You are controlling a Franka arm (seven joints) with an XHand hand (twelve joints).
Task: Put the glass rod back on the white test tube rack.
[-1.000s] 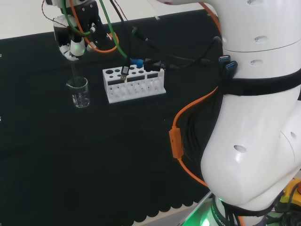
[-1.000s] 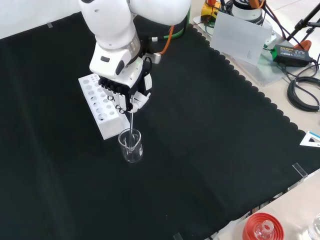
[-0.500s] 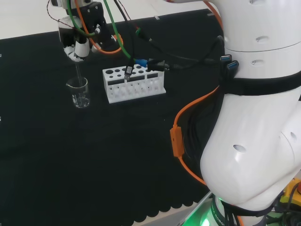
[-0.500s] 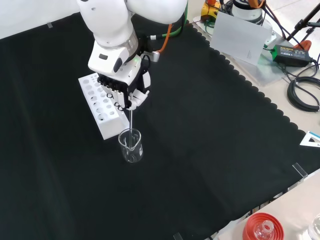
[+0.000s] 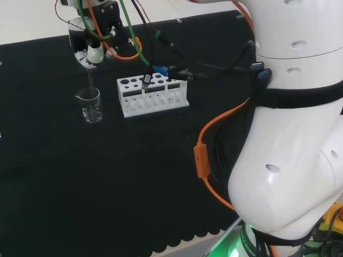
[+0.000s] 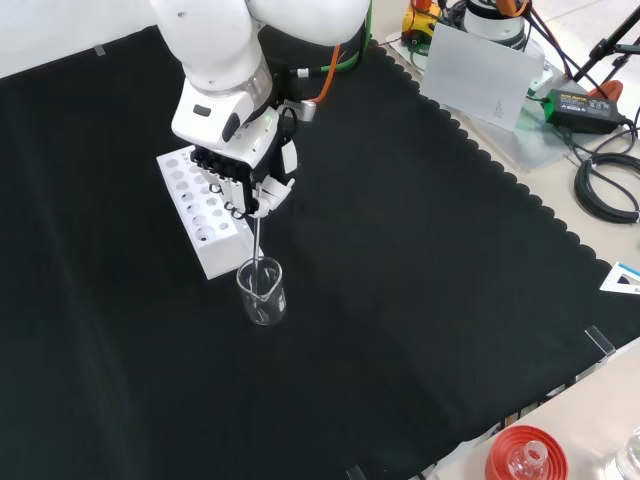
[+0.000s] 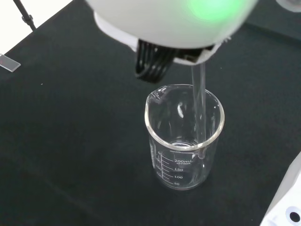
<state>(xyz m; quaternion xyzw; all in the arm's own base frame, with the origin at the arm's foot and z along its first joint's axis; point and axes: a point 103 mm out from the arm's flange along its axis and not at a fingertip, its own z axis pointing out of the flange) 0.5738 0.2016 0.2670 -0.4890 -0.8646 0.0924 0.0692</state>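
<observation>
The rod's [image 6: 260,240] upper end shows just above the fingertips in the front view. In the wrist view the hand [image 7: 169,28] is blurred, and the rack [image 7: 288,211] is cut off by the edge. The stand [image 6: 525,455] is cut off at the front view's right edge.

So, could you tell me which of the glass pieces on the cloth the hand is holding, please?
The thin glass rod, pinched in the hand and hanging upright with its lower end inside the beaker. The beaker itself stands free on the cloth, beside the white rack.
</observation>
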